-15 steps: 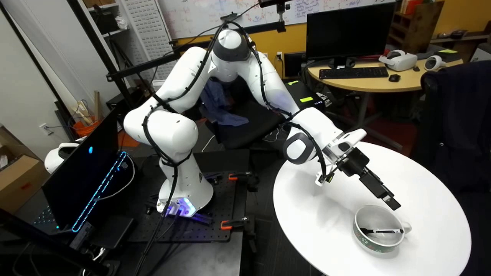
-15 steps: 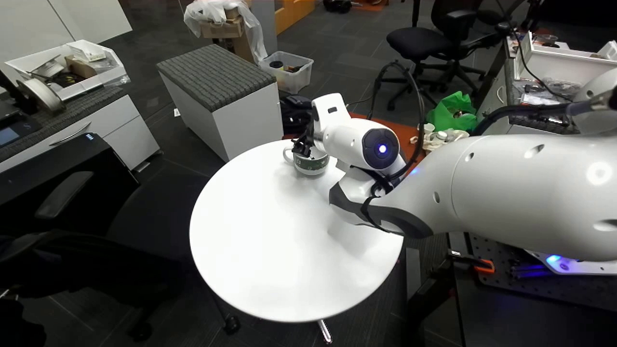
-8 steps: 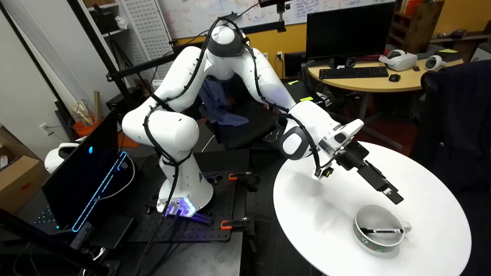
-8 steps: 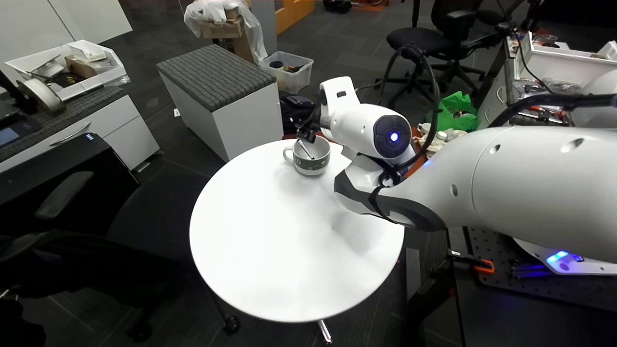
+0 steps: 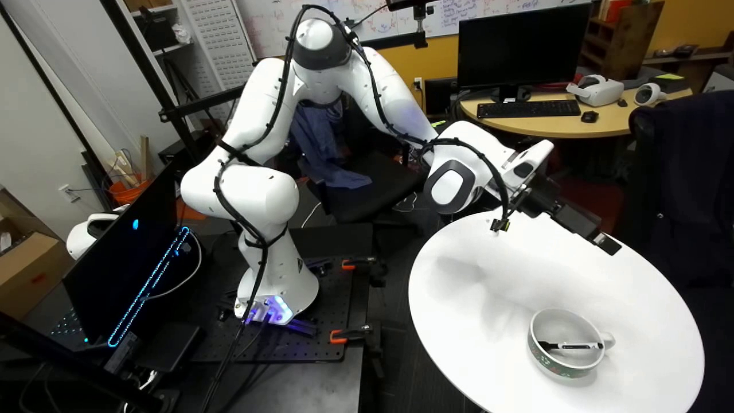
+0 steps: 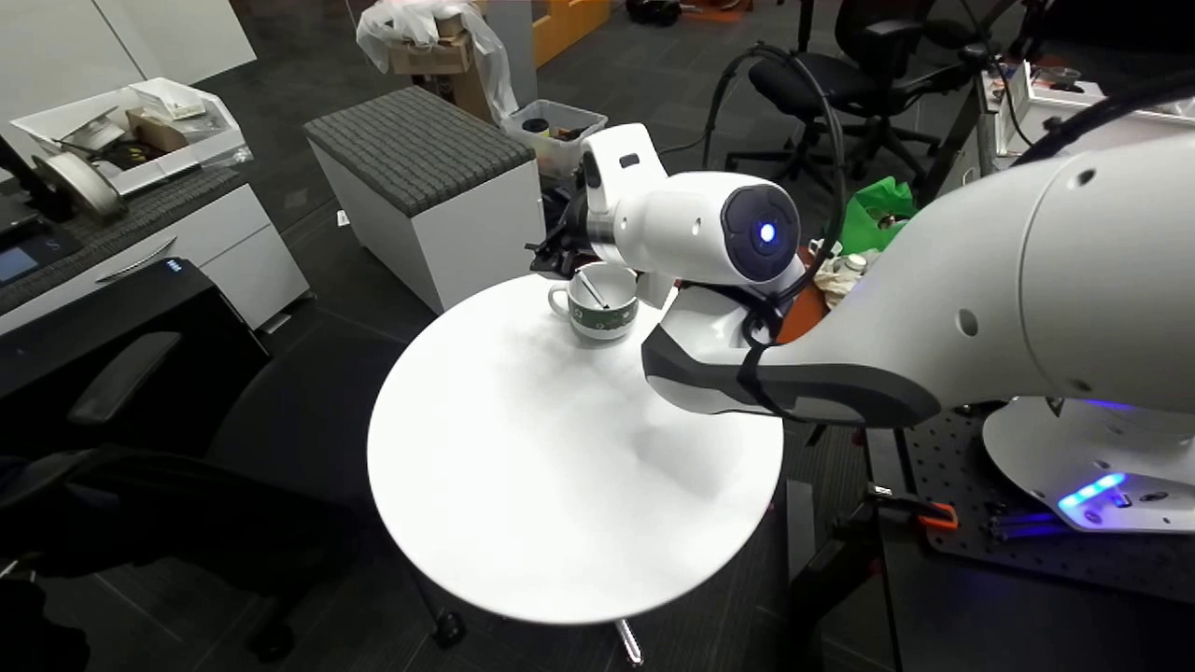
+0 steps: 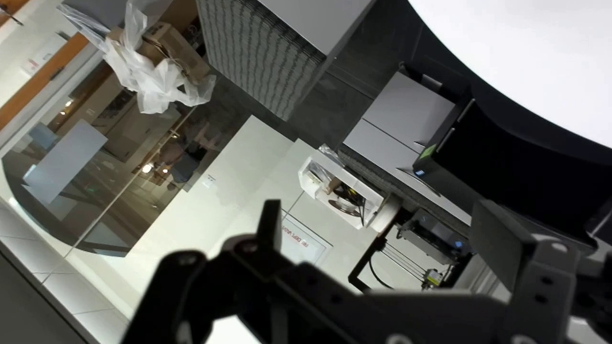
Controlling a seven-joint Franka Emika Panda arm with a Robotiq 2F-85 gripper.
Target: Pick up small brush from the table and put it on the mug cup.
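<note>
The small brush (image 5: 573, 346), a thin black-and-white stick, lies inside the mug cup (image 5: 565, 368), leaning against its inner wall. Both also show in an exterior view, the brush (image 6: 592, 290) with its upper end at the rim of the mug (image 6: 602, 322). The mug is white-grey with a green patterned band and stands on the round white table (image 5: 470, 310). My gripper (image 5: 608, 245) is above and away from the mug, touching neither mug nor brush. In the wrist view the gripper (image 7: 385, 228) has its fingers wide apart with nothing between them. Mug and brush are out of the wrist view.
A black chair (image 6: 121, 373) stands by the table's edge. A grey-topped cabinet (image 6: 420, 149) stands behind the mug. A desk with a monitor (image 5: 519, 51) is at the back. The wrist view shows the table's edge (image 7: 540, 52), a white box (image 7: 342, 188) and a cabinet.
My gripper has risen away from the mug and tilted to point more outward. The mug and the brush in it have not moved.
</note>
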